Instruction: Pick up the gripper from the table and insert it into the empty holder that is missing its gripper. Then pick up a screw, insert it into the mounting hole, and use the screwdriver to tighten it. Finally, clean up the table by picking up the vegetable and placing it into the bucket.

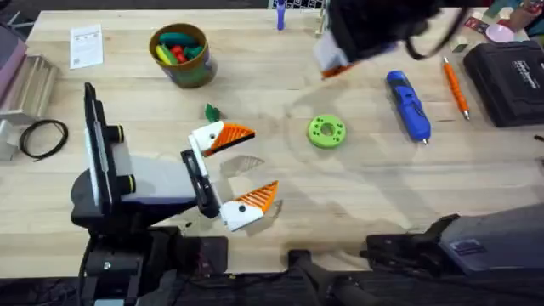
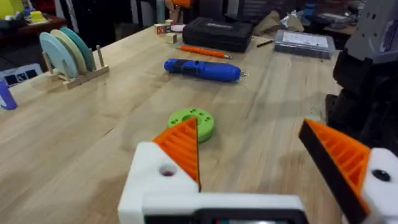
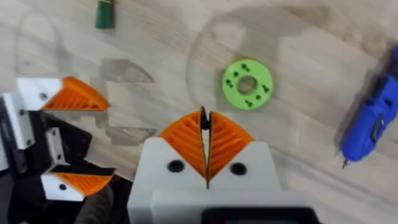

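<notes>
Both grippers hang over a wide table with plenty of bare wood around them. Clutter keeps to the margins: beyond the left gripper, a black case at the right edge, a coil of black cable and a paper card at the left edge. The stretch between the two grippers is free apart from a lime-green disc.

Left gripper sits low over the near middle of the table, its two white-and-orange fingers spread wide apart, holding nothing and touching nothing. Right gripper hangs higher over the far middle; seen from its own wrist, the orange pads are pressed together with only a thin seam between them, and a small black screw is caught at their tips.

Screwdriver lies flat on the wood to the right of the right gripper and well beyond the left one, bit pointing toward the near edge. A thin orange pen-like tool lies just beside it, on the side away from the grippers. Bucket stands far-left of the left gripper, toy vegetables showing inside. The disc lies ahead of the left gripper's open fingers, below the right one. Smallest, the vegetable lies just beyond the left gripper's far finger, between it and the bucket
</notes>
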Controlling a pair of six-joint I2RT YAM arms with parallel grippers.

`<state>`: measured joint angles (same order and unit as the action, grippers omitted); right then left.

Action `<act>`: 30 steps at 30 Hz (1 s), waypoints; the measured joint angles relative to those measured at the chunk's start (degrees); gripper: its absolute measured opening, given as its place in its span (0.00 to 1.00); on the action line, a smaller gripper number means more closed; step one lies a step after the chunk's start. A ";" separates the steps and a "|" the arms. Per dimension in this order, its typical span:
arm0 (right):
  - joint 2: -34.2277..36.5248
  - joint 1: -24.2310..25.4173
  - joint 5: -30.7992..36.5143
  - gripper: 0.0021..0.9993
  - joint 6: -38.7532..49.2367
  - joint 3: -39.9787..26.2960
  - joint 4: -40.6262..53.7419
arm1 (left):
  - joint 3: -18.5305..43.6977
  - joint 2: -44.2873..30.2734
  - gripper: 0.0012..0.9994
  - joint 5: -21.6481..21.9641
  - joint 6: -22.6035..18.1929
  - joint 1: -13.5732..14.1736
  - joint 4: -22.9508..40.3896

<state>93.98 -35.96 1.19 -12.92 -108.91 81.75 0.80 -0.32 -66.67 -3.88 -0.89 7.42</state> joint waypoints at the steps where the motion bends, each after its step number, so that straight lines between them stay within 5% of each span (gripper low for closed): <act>1: 1.30 -0.96 -0.05 0.00 0.44 -1.62 0.20 | 0.00 0.00 0.99 0.00 -0.02 0.00 0.00; 8: 9.08 -9.07 -0.70 0.00 5.60 -10.56 0.43 | 0.00 0.00 0.99 0.00 -0.02 0.00 0.00; 19: 11.26 -22.22 -1.07 0.00 17.35 -11.29 -5.46 | 0.00 0.00 0.99 0.00 -0.02 0.00 0.00; 30: 12.07 -23.72 -1.07 0.00 20.04 -11.38 -5.68 | 0.00 0.00 0.99 0.00 -0.01 0.00 0.00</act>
<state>106.05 -59.68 0.12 7.12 -120.29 76.06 0.80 -0.32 -66.67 -3.89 -0.89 7.42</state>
